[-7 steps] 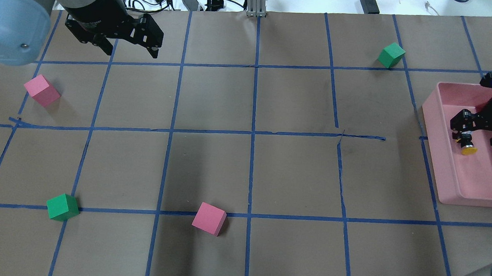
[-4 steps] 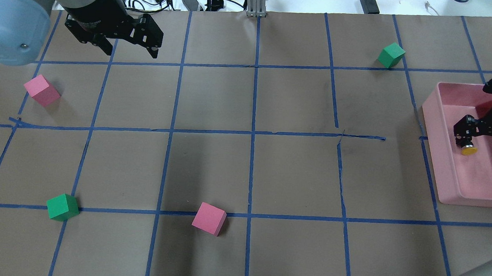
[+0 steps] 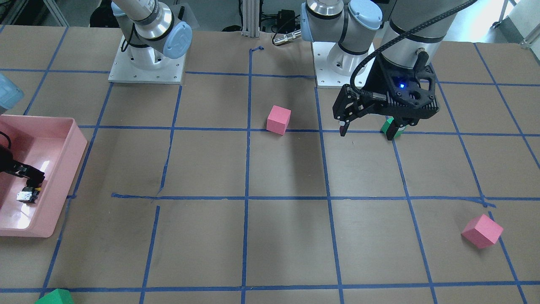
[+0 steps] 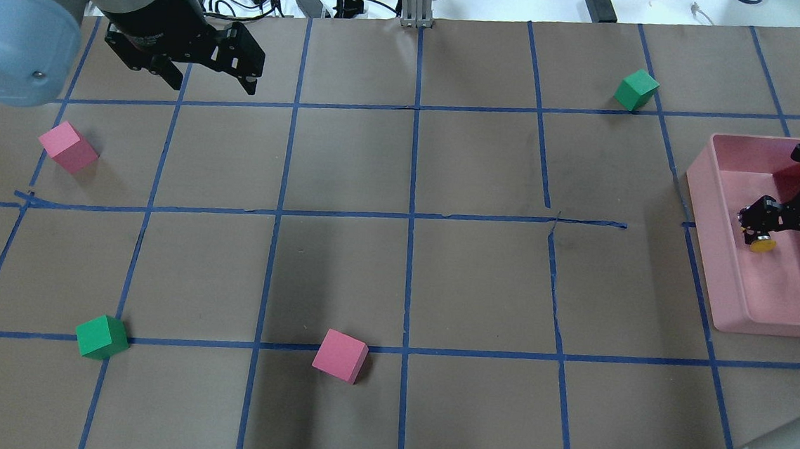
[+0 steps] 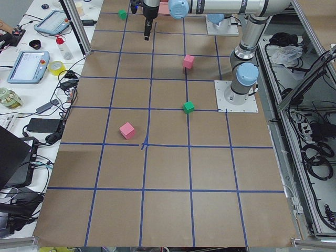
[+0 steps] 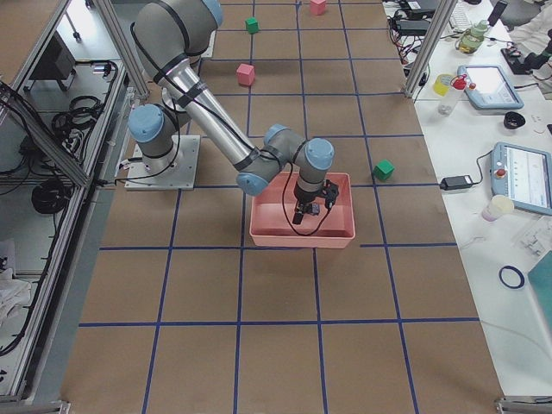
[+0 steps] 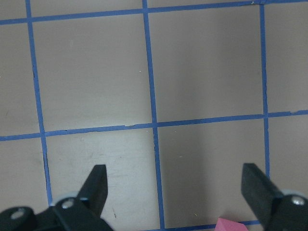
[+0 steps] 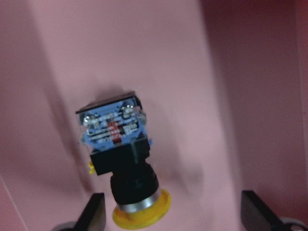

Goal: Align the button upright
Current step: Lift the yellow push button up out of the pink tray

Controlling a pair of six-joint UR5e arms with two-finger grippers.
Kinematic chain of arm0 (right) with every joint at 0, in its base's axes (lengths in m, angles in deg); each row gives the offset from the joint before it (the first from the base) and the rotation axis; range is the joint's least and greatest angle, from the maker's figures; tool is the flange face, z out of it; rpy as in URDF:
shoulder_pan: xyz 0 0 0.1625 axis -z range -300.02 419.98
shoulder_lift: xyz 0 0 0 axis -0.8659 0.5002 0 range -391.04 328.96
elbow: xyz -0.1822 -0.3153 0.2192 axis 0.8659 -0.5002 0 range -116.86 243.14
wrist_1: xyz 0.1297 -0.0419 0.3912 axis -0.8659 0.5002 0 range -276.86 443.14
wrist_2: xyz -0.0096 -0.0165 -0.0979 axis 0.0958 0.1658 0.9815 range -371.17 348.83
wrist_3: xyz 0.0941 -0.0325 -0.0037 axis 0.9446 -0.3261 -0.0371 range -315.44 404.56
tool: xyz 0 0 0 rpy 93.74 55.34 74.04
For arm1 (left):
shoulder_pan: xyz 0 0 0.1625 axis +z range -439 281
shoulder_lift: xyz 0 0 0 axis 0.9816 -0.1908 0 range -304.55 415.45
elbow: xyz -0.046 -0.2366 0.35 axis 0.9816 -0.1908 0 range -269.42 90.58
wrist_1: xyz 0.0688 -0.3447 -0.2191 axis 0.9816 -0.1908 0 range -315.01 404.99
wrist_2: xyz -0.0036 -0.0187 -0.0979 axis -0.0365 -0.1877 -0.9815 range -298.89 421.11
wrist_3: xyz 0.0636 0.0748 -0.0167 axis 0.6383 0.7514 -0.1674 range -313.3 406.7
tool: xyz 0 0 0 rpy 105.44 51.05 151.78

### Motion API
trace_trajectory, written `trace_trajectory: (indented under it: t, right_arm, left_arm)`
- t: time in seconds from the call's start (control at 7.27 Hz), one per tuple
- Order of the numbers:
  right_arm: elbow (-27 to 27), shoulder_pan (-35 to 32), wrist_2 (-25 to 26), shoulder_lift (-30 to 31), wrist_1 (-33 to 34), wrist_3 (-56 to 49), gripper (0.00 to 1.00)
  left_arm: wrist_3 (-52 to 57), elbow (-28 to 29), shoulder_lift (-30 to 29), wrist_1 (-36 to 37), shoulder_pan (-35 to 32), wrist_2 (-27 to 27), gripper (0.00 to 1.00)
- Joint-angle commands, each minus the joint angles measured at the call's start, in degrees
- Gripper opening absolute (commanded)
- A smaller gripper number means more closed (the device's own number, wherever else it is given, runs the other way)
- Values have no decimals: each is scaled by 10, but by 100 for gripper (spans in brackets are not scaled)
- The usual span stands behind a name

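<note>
Button (image 8: 120,159) lies on its side on the floor of the pink tray (image 4: 710,225), close to the tray wall that faces the open desk (image 4: 438,276). Not upright yet. Its long axis is roughly flat on the tray floor: yellow cap points to the robot's side of the tray, silvery block base to the tray's far side.

Right end effector (image 8: 173,197) is inside the tray right at the button, fingers spread wide, pinching nothing. In the wrist view the button sits just ahead of the gap, cap end nearest, off-centre toward one finger, axis a little skewed from the approach line.

Judgement: the fingers should close across the black body, then the wrist should turn the cap up.

Left end effector (image 4: 212,87) is spread and empty, well apart from the tray. The right arm is clearly nearer.
</note>
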Motion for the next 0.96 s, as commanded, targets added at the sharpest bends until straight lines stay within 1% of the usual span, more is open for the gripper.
trace_trajectory:
  t: [0.0, 0.14, 0.55, 0.69, 0.83]
  right_arm:
    - [0, 4, -6, -7, -5, 3, 6]
    - [-1, 4, -23, -6, -6, 6, 0]
    - [-18, 3, -46, 20, -9, 13, 0]
    - [-27, -2, -47, 38, -23, 14, 0]
    - [-44, -8, -47, 57, -52, 14, 0]
  left_arm:
    - [1, 0, 0, 0, 5, 0, 100]
    - [2, 0, 0, 0, 8, 0, 100]
    - [2, 0, 0, 0, 8, 0, 100]
    - [2, -1, 0, 0, 9, 0, 100]
    - [2, -1, 0, 0, 9, 0, 100]
